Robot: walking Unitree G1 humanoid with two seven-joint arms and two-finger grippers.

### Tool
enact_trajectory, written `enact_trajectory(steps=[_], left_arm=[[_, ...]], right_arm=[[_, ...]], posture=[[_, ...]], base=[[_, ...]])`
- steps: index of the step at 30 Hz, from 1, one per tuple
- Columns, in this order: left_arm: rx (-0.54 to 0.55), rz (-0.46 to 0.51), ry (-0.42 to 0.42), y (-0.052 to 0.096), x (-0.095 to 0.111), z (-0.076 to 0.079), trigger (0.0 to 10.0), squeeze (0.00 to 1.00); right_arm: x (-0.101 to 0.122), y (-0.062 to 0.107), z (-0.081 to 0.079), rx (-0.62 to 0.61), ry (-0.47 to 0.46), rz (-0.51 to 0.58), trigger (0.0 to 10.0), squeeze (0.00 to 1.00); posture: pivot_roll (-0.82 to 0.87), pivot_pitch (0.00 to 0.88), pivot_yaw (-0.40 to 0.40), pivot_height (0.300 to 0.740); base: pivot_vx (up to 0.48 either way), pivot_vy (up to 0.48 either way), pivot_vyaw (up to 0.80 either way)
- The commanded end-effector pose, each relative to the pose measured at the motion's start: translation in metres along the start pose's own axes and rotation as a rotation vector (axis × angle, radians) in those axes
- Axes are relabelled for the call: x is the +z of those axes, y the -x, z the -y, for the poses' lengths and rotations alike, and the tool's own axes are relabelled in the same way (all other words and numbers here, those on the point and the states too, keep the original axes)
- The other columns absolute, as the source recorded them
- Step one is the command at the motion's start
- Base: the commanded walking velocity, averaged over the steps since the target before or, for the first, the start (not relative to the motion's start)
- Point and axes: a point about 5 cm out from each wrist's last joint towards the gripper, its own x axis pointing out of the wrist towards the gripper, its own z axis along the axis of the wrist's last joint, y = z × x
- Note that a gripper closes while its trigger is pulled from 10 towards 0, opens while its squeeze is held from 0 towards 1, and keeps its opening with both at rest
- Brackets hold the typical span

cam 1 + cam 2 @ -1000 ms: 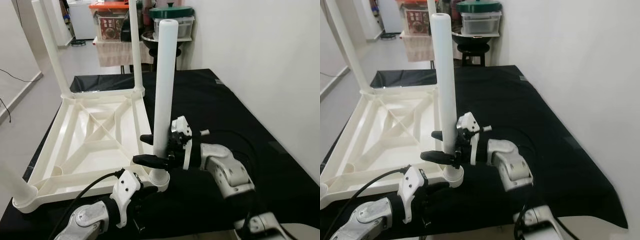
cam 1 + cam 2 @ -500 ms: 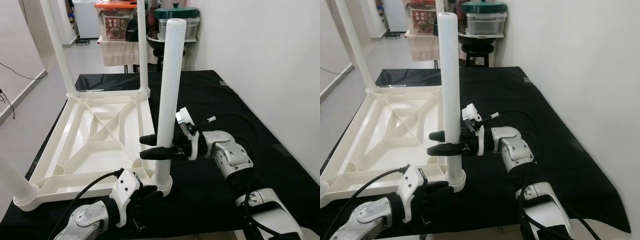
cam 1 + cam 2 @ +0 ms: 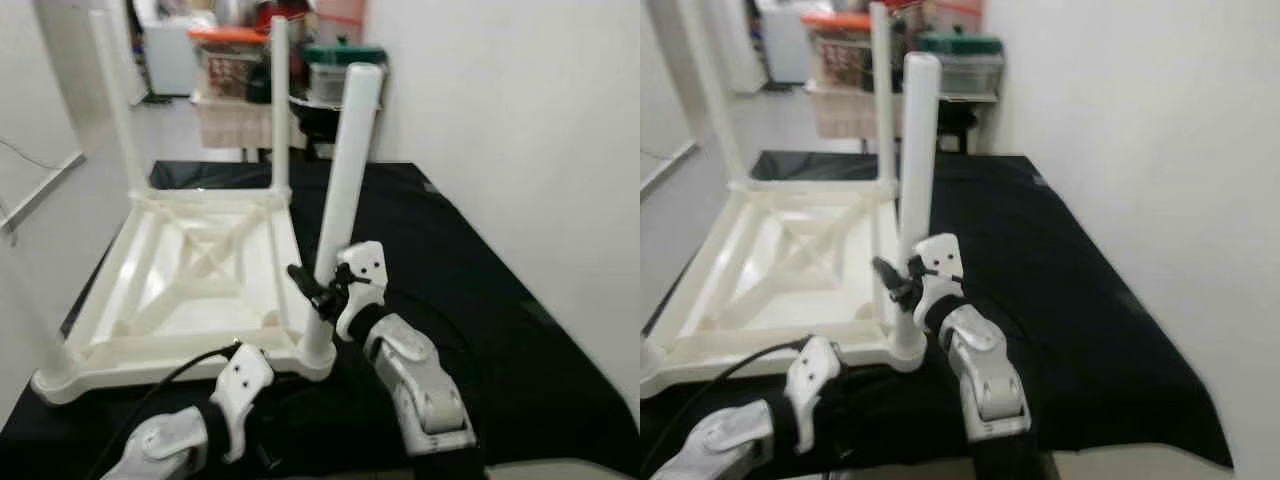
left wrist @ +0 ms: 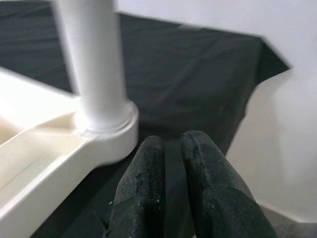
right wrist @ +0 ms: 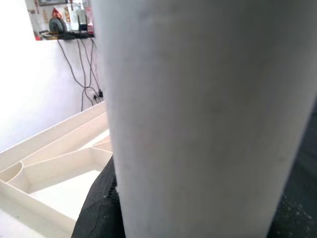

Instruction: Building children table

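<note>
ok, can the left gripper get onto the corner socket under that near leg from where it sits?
Probably yes. The left gripper sits low, fingers shut, just in front of the corner socket, with bare black cloth between them. The right gripper grips the leg higher up, clear of the socket.

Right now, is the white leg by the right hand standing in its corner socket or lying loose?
Standing in. The white leg rises from the corner socket of the overturned tabletop, tilted slightly, with the right hand on it.
</note>
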Motion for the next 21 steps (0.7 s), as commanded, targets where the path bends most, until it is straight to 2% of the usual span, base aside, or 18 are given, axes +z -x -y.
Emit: enact_trajectory(steps=[1, 4, 5, 6, 7, 8, 9, 12, 14, 17, 19, 20, 21], left_arm=[[-0.020, -0.003, -0.010, -0.003, 0.002, 0.002, 10.0, 0.00], [-0.018, 0.005, -0.005, -0.004, 0.003, 0.003, 10.0, 0.00], [-0.011, -0.002, -0.007, -0.002, 0.001, 0.002, 10.0, 0.00], [-0.011, -0.002, -0.007, -0.002, 0.001, 0.002, 10.0, 0.00], [-0.005, -0.009, -0.009, 0.000, 0.000, 0.000, 10.0, 0.00], [-0.005, -0.008, -0.010, -0.001, 0.001, 0.000, 10.0, 0.00], [-0.008, -0.004, -0.011, -0.002, 0.002, 0.000, 10.0, 0.00], [-0.012, -0.002, -0.012, -0.003, 0.002, 0.000, 10.0, 0.00], [-0.017, -0.002, -0.011, -0.004, 0.001, 0.000, 10.0, 0.00], [-0.017, -0.002, -0.011, -0.004, 0.001, 0.000, 10.0, 0.00], [-0.013, -0.002, -0.013, -0.004, 0.001, -0.001, 10.0, 0.00], [-0.013, -0.002, -0.013, -0.004, 0.001, -0.001, 10.0, 0.00], [-0.010, -0.002, -0.015, -0.004, 0.002, -0.002, 10.0, 0.00]], right_arm=[[-0.038, 0.003, -0.003, 0.077, -0.041, -0.165, 0.0, 0.00], [-0.039, -0.001, -0.005, 0.115, -0.050, -0.171, 0.0, 0.00], [-0.037, -0.002, -0.007, 0.101, -0.047, -0.163, 2.7, 0.00], [-0.037, -0.002, -0.007, 0.101, -0.047, -0.163, 2.7, 0.00], [-0.035, -0.003, -0.009, 0.100, -0.042, -0.160, 10.0, 0.00], [-0.033, -0.002, -0.012, 0.081, -0.050, -0.154, 10.0, 0.73], [-0.031, -0.002, -0.015, 0.100, -0.056, -0.154, 10.0, 1.00], [-0.029, -0.002, -0.018, 0.114, -0.065, -0.145, 10.0, 1.00], [-0.018, -0.004, -0.027, 0.236, -0.098, -0.111, 10.0, 1.00], [-0.014, -0.004, -0.030, 0.298, -0.105, -0.095, 10.0, 1.00], [-0.001, 0.000, -0.033, 0.534, -0.069, -0.051, 10.0, 1.00], [-0.001, 0.000, -0.033, 0.534, -0.069, -0.051, 10.0, 1.00], [0.005, 0.005, -0.032, 0.692, -0.034, -0.044, 10.0, 0.57]], posture=[[0.08, 0.000, -0.071, 0.740], [0.07, 0.000, -0.065, 0.740], [0.08, 0.000, -0.064, 0.740], [0.08, 0.000, -0.064, 0.740], [0.07, 0.000, -0.059, 0.740], [0.07, 0.000, -0.059, 0.740], [0.07, 0.000, -0.059, 0.740], [0.07, 0.000, -0.057, 0.740], [0.07, 0.000, -0.058, 0.740], [0.07, 0.000, -0.058, 0.740], [0.08, 0.000, -0.059, 0.740], [0.08, 0.000, -0.059, 0.740], [0.08, 0.000, -0.059, 0.740]], base=[[0.000, 0.000, 0.00], [0.000, 0.000, 0.00], [0.000, 0.000, 0.00], [0.000, 0.000, 0.00], [0.000, 0.000, 0.00], [0.000, 0.000, 0.00], [0.000, 0.000, 0.00], [0.000, 0.000, 0.00], [0.000, 0.000, 0.00], [0.000, 0.000, 0.00], [0.000, 0.000, 0.00], [0.000, 0.000, 0.00], [0.000, 0.000, 0.00]])
